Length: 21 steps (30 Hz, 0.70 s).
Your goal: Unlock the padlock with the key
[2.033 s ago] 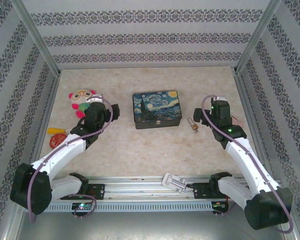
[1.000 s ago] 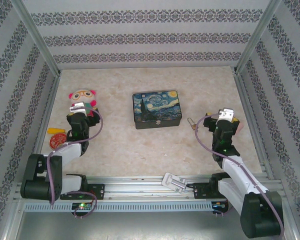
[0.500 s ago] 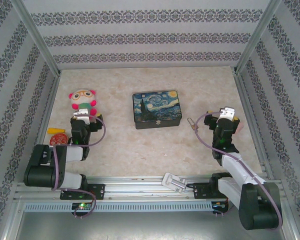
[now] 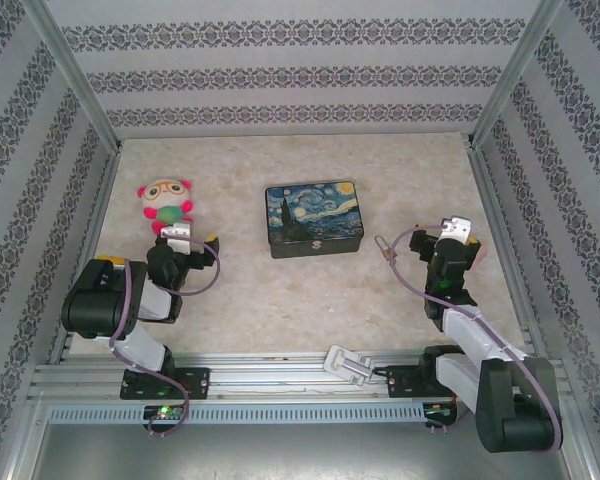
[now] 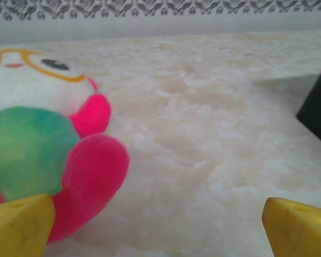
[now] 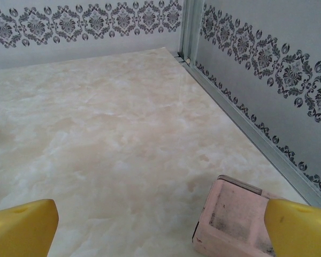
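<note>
- Toward the right edge of the worktop (image 4: 280, 300), about midway between its far and near edges, the padlock (image 4: 383, 246) is seen lying on the surface. It is too small for the state of its shackle to be told.
- The padlock is placed between the tin box (image 4: 312, 217) and the right arm, apart from both.
- The dark blue painted tin box is set near the middle of the worktop, with its lid down.
- The right gripper (image 6: 160, 229) is held low over the worktop by the right edge, to the right of the padlock. Its yellow fingertips (image 6: 302, 227) are spread wide and nothing is gripped.
- A pink block (image 6: 230, 222) is seen just beside the right-hand fingertip. Whether the two touch cannot be told.
- The left gripper (image 5: 159, 229) is held low near the left edge. Its yellow fingertips (image 5: 18, 225) are likewise set wide apart, with nothing gripped.
- A plush toy (image 5: 37, 139) with pink limbs and a green middle is found just ahead of the left-hand fingertip, toward the far-left part of the worktop.
</note>
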Motion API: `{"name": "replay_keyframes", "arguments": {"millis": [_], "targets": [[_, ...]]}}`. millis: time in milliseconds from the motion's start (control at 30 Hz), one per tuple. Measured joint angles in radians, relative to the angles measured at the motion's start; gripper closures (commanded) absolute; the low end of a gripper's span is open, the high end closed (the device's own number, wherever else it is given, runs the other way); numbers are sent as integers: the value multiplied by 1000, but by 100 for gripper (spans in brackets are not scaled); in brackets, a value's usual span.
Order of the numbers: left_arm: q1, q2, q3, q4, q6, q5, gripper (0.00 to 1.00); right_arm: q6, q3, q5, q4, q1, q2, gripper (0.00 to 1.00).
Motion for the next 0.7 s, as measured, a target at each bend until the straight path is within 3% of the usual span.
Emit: {"name": "replay_keyframes", "arguments": {"millis": [267, 700], "targets": [[11, -16, 130, -150, 20, 69, 1, -7, -25, -52, 132, -7, 81, 2], [26, -17, 158, -254, -2, 35, 1, -7, -26, -181, 380, -19, 303, 2]]}}
